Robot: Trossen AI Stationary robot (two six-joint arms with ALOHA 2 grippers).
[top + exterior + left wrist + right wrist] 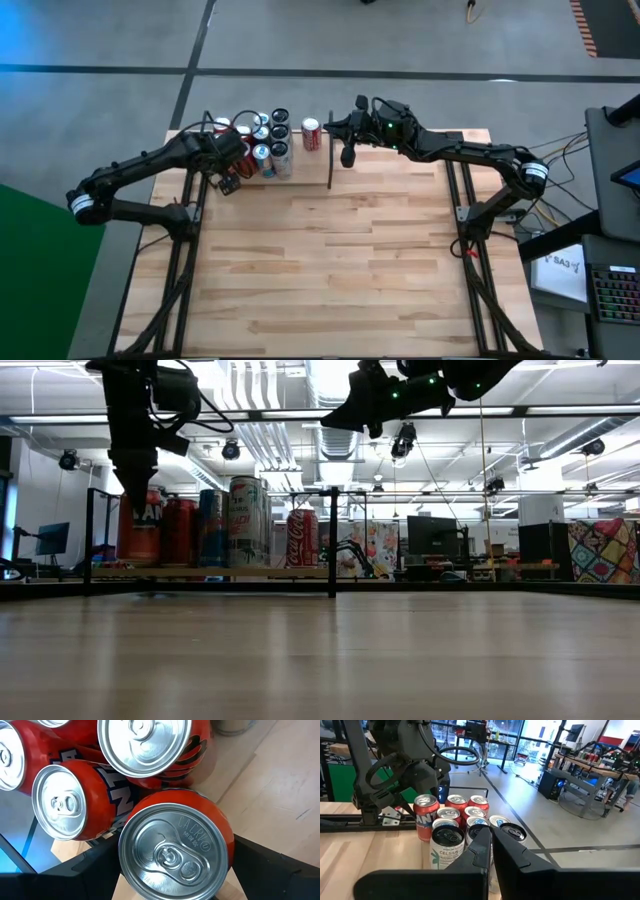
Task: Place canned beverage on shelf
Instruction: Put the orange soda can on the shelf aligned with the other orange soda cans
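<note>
An orange can (pixel 175 850) stands upright on the shelf (pixel 240 572), a light wood board with black rods at the table's far edge. It is the left-most of a cluster of several cans (pixel 262 140). My left gripper (pixel 135 480) points steeply down over it, open, with one finger on each side of the can's top. A red cola can (pixel 311 133) stands apart, next to the black upright rod (pixel 332 540). My right gripper (pixel 335 125) hovers shut and level above the shelf, right of the rod, holding nothing. My left gripper's fingers (pixel 260 865) stand close beside the orange can's upper wall (pixel 220 825), coming from above at a slant. I cannot tell whether they touch it. The can stands upright with its base on the shelf (pixel 140 560).
Other cans crowd the orange one: more orange cans (pixel 65 802), a white can (pixel 446 847) and a black-topped can (pixel 512 832). Bare wood table (pixel 330 260) stretches toward the near edge. Black frame rails (pixel 465 210) run along both sides.
</note>
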